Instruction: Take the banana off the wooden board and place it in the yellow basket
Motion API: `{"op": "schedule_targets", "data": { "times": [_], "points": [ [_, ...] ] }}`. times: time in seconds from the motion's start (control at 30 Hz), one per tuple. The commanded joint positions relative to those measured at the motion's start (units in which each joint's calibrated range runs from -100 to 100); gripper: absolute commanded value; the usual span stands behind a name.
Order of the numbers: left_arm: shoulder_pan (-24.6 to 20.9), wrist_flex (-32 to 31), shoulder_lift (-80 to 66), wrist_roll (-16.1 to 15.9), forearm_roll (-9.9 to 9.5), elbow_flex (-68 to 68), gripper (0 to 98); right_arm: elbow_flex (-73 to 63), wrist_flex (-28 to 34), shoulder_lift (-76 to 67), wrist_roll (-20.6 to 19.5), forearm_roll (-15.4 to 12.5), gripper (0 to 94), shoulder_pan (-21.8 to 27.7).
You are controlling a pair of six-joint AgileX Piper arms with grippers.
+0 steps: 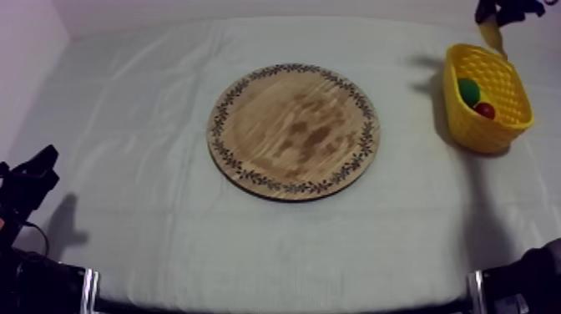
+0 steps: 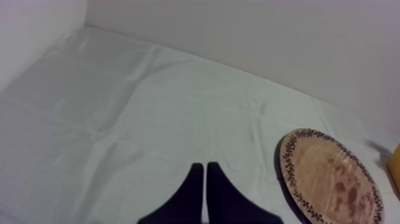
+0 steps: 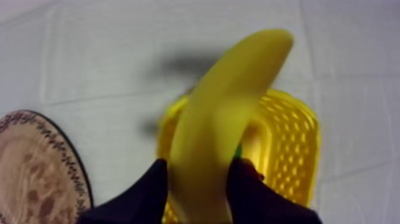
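Observation:
My right gripper hangs above the far rim of the yellow basket, opening around the banana, which points down from it. In the right wrist view the banana sits between the black fingers of that gripper, over the basket. The round wooden board lies bare in the middle of the table. Low at the left edge, my left gripper rests away from the board. Its fingers lie together as a narrow wedge.
Inside the basket lie a green fruit and a small red fruit. The board is to the right of my left gripper, and the board also lies left of the basket. Grey-white cloth covers the table.

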Motion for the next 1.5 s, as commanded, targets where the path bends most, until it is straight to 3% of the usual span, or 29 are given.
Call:
{"op": "schedule_targets", "data": {
  "times": [0.0, 0.2, 0.5, 0.67, 0.87, 1.13, 1.27, 1.47],
  "points": [
    [0.0, 0.0, 0.0, 0.0, 0.02, 0.0, 0.1, 1.3, -0.7, 0.6, 0.0, 0.3, 40.9, 1.3],
    [0.0, 0.0, 0.0, 0.0, 0.02, 0.0, 0.1, 2.4, -2.2, 1.4, -0.5, 1.4, 55.5, 2.8],
    [0.0, 0.0, 0.0, 0.0, 0.02, 0.0, 0.1, 5.7, -2.3, -7.9, 2.1, -0.3, 54.9, 3.6],
    [0.0, 0.0, 0.0, 0.0, 0.02, 0.0, 0.1, 11.1, -2.8, -19.4, 4.6, -2.2, 48.1, 3.5],
    [0.0, 0.0, 0.0, 0.0, 0.02, 0.0, 0.1, 21.2, -4.9, -36.6, 7.6, -4.6, 33.4, 3.3],
    [0.0, 0.0, 0.0, 0.0, 0.02, 0.0, 0.1, 37.1, -7.2, -57.5, 7.4, -4.7, 11.4, -1.1],
    [0.0, 0.0, 0.0, 0.0, 0.02, 0.0, 0.1, 48.9, -12.6, -67.5, 6.9, -4.7, 3.8, -3.2],
    [0.0, 0.0, 0.0, 0.0, 0.02, 0.0, 0.1, 64.1, -22.0, -79.8, 6.3, -4.7, 0.7, -5.5]
  ]
}}
